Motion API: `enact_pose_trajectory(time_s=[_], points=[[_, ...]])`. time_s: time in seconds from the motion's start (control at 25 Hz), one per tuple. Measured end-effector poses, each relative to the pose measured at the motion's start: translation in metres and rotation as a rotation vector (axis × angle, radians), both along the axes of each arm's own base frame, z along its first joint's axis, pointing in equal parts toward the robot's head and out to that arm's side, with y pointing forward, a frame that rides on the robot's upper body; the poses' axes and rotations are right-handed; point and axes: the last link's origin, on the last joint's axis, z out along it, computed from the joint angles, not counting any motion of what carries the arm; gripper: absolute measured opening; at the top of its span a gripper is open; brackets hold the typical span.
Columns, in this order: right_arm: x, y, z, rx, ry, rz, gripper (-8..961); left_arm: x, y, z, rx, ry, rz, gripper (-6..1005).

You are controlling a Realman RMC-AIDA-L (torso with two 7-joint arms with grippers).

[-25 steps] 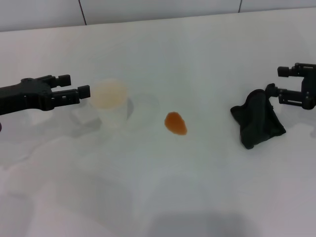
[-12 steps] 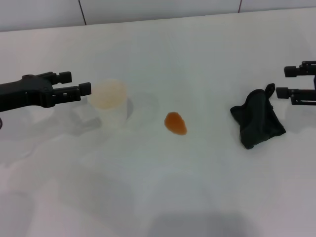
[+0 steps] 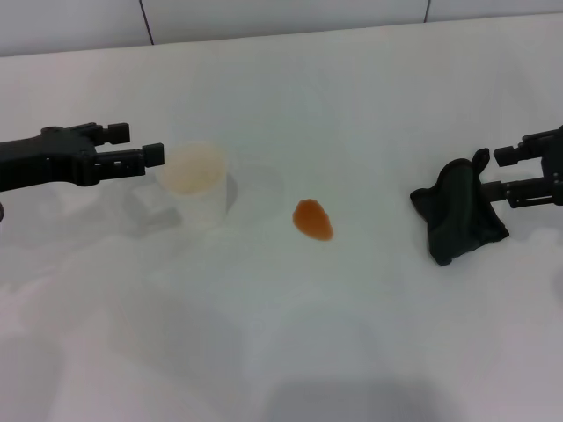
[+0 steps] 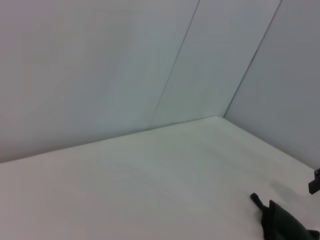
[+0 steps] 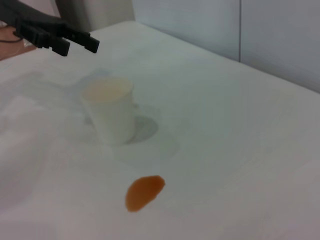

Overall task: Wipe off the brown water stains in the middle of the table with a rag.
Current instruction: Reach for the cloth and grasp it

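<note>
Rag: black wad on table, touching the open right gripper on its inward side; brown water stains farther inward, well apart; left gripper, fingers parted, idles beside cup; right arm nearer.

Bright, even light washes the glossy white counter, leaving faint grey shadows near its front edge and soft focus throughout.

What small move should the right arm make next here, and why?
Probably ease the right claw in over the rag and shut on it. Its fingers stand open right beside the black wad, which lies loose on the table, while the brown water stains sit unwiped toward the middle. The left claw hovers by the cup.
</note>
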Motion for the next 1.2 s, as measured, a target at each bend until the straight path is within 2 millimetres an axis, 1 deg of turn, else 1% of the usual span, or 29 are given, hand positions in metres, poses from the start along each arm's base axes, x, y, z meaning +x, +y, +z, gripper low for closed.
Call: enact_pose_trajectory(time_s=[0.24,0.52,0.72,0.88,1.0,1.2], points=[[0.001,0.007,-0.007,0.002,-0.008,-0.003,615,-0.003,-0.002,-0.001,-0.005,0.005,0.008,870],[0.008,0.017,-0.022,0.018,-0.028,-0.021,616,-0.002,0.000,-0.001,-0.003,0.010,0.008,870],[0.010,0.019,-0.026,0.021,-0.039,-0.031,616,-0.002,0.001,-0.001,-0.001,0.010,0.007,870],[0.013,0.024,-0.028,-0.008,-0.111,-0.088,616,-0.001,0.001,0.000,0.003,0.011,0.006,870],[0.010,0.029,-0.027,-0.035,-0.153,-0.120,616,-0.002,0.003,0.000,0.011,0.015,0.008,870],[0.000,0.037,-0.025,-0.074,-0.202,-0.114,614,-0.002,0.004,0.001,0.017,0.021,0.013,870]])
